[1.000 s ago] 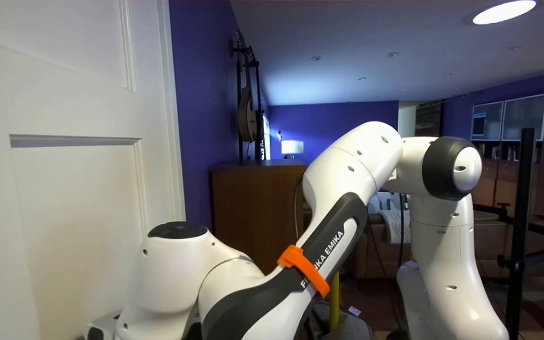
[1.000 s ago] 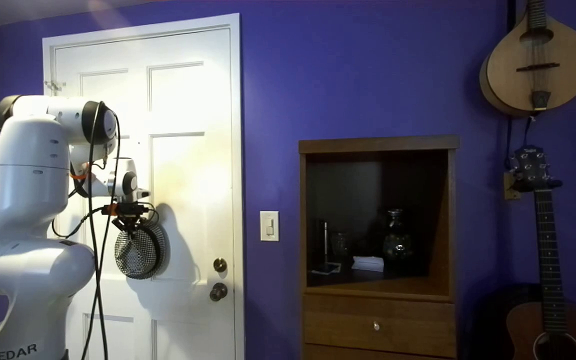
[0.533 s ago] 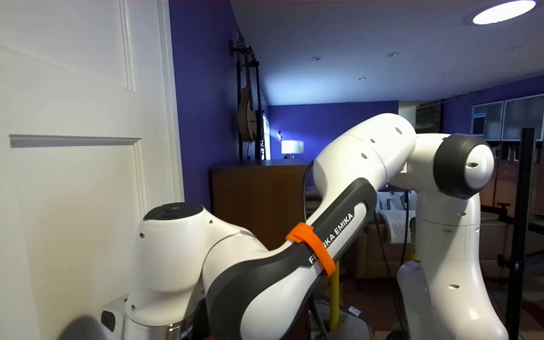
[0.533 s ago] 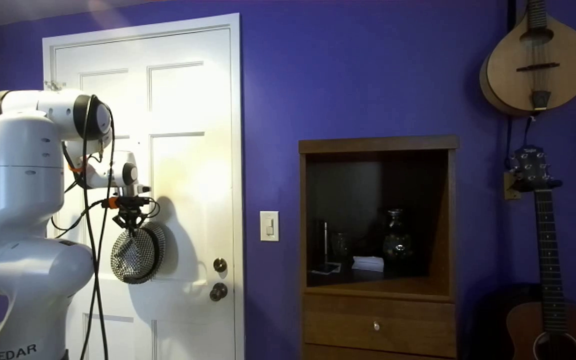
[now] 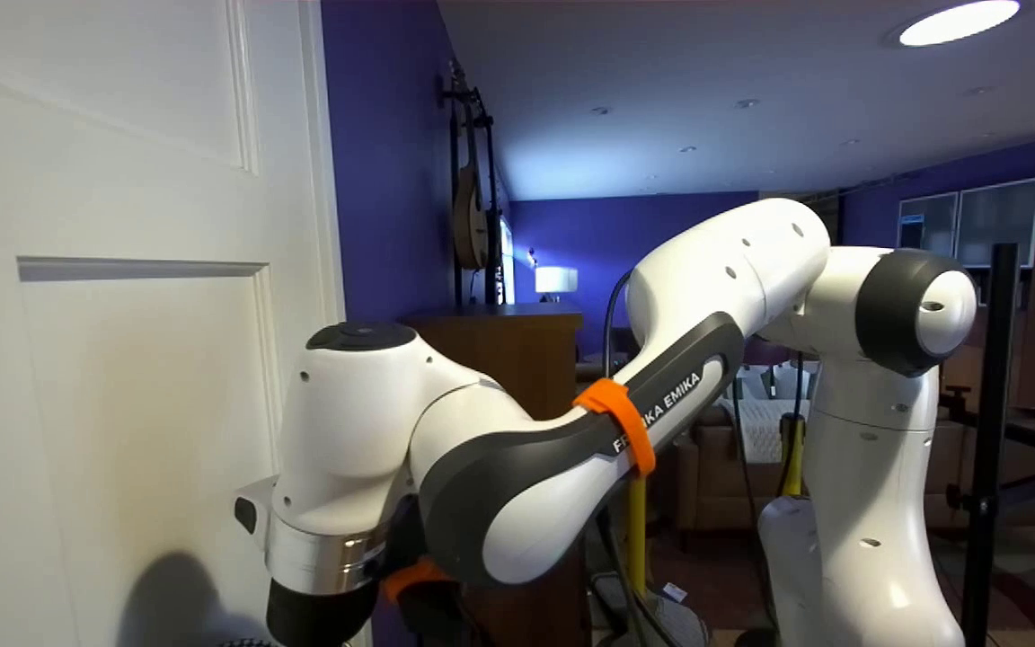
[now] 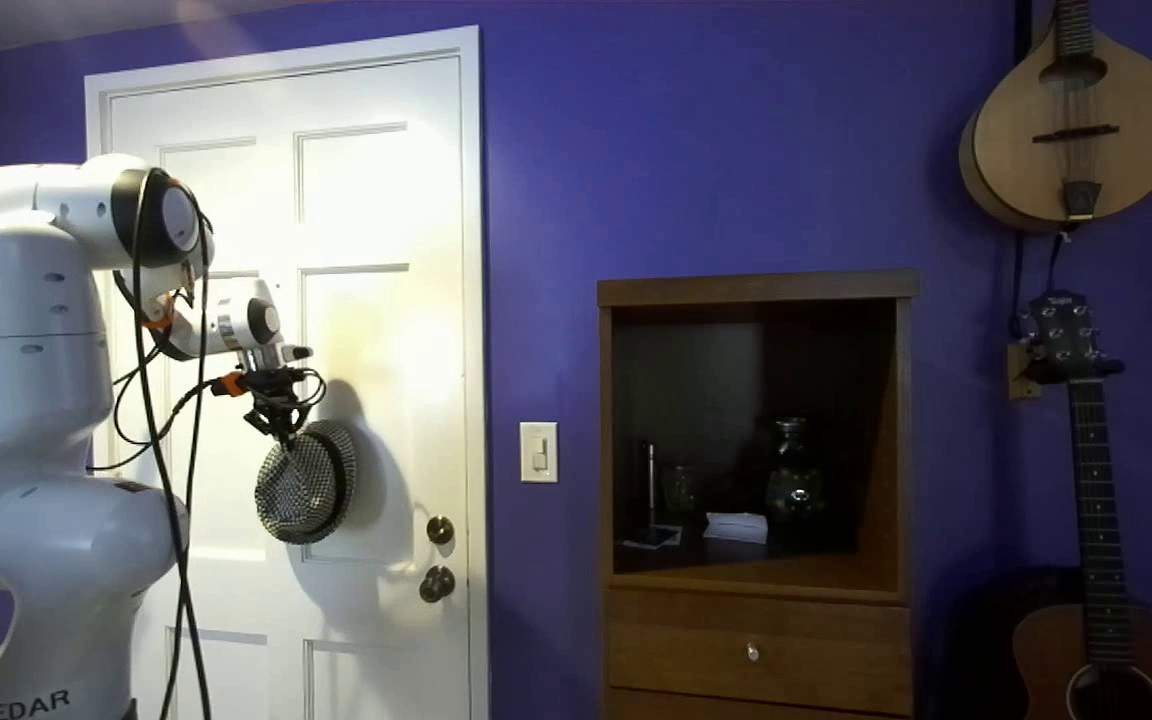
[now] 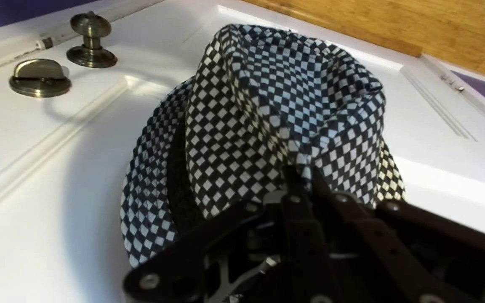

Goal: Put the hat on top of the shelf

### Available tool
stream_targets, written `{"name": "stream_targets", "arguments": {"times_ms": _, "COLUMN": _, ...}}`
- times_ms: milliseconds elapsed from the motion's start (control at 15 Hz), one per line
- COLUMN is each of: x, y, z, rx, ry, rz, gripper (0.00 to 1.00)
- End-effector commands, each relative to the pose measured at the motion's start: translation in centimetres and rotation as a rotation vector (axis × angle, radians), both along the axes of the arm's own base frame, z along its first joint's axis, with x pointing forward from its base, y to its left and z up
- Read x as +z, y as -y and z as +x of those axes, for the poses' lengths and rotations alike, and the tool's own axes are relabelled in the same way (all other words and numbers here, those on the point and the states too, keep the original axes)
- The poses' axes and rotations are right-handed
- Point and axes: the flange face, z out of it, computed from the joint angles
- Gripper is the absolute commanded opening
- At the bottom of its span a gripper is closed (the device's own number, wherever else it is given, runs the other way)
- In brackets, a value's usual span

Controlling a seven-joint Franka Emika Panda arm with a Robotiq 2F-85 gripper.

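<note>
Black-and-white checked hat [image 7: 230,155] is in our gripper [image 7: 304,173]: fingers close together, pinching a crease of the crown. We have the hat hanging tilted in front of the white door [image 6: 381,330]; its gap to the door we can't judge. In an exterior view we see a light switch [image 6: 539,452] just right of the door, and farther right of the door the brown shelf [image 6: 756,290], then an acoustic guitar [image 6: 1104,510].
</note>
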Motion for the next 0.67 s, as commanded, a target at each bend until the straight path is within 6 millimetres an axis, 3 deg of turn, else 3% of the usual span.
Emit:
{"name": "stream_targets", "arguments": {"times_ms": 0, "x": 2.2, "y": 1.9, "z": -1.3, "rx": -0.073, "ry": 0.033, "rz": -0.025, "gripper": 0.02}}
{"name": "stream_targets", "arguments": {"times_ms": 133, "x": 3.1, "y": 2.8, "z": -1.7, "rx": -0.112, "ry": 0.023, "rz": -0.016, "gripper": 0.02}}
{"name": "stream_targets", "arguments": {"times_ms": 200, "x": 2.2, "y": 1.5, "z": -0.6, "rx": -0.068, "ry": 0.011, "rz": -0.014, "gripper": 0.07}}
{"name": "stream_targets", "arguments": {"times_ms": 600, "x": 2.8, "y": 2.2, "z": -1.2, "rx": -0.093, "ry": 0.017, "rz": -0.021, "gripper": 0.07}}
